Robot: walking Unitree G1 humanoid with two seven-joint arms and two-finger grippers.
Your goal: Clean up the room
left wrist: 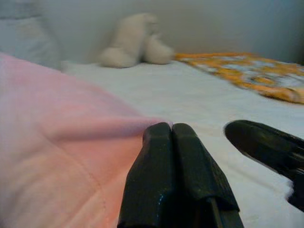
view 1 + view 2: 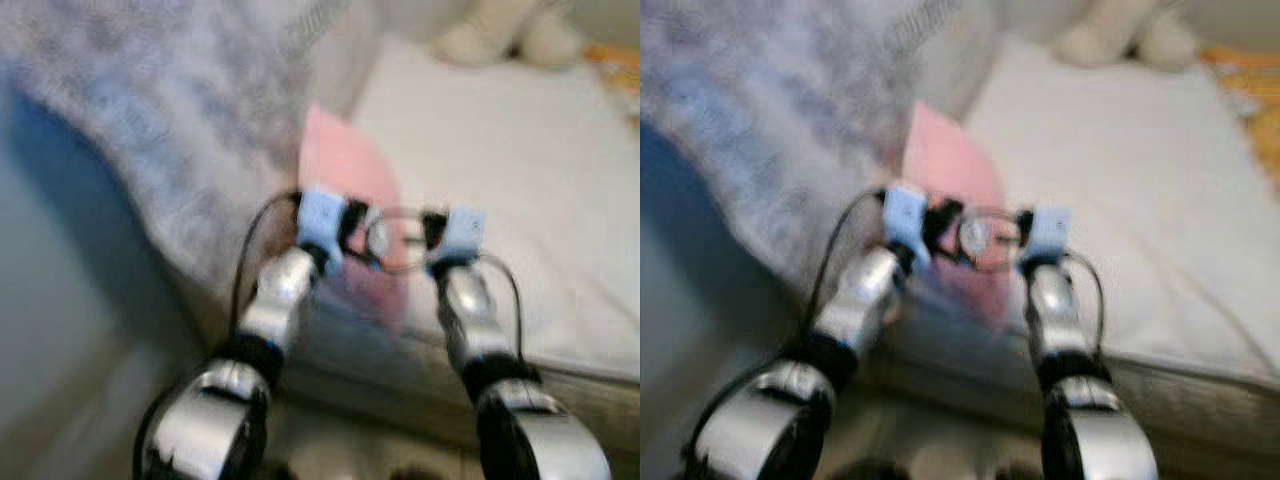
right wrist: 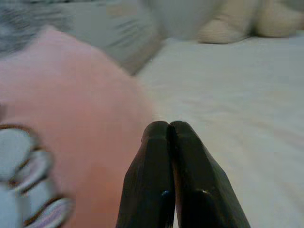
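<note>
Over the bed's near edge: we've got both arms stretched forward, and the head views are blurred.
Pink cushion: it is held up at our left gripper's fingertips over the bed's near edge, beside the big grey patterned cushion.
Left gripper: our fingers are pressed together tip to tip, with the pink cushion's edge right at the tips. Its fabric is pinched between them.
Right gripper: fingers closed flat against each other, hovering beside the pink cushion, over the white sheet. Nothing visibly held.
Both wrists: from the head, we see the two blue wrist blocks side by side over the pink cushion, the left one near the grey cushion's side, the right one over the sheet.
Grey cushion: leaning to our left of the pink cushion, rising above the bed edge.
Plush toy: pale and cream-coloured, sitting at the far end of the bed against the wall.
Orange patterned cover: spread on the far right part of the bed, well apart from the pink cushion.
</note>
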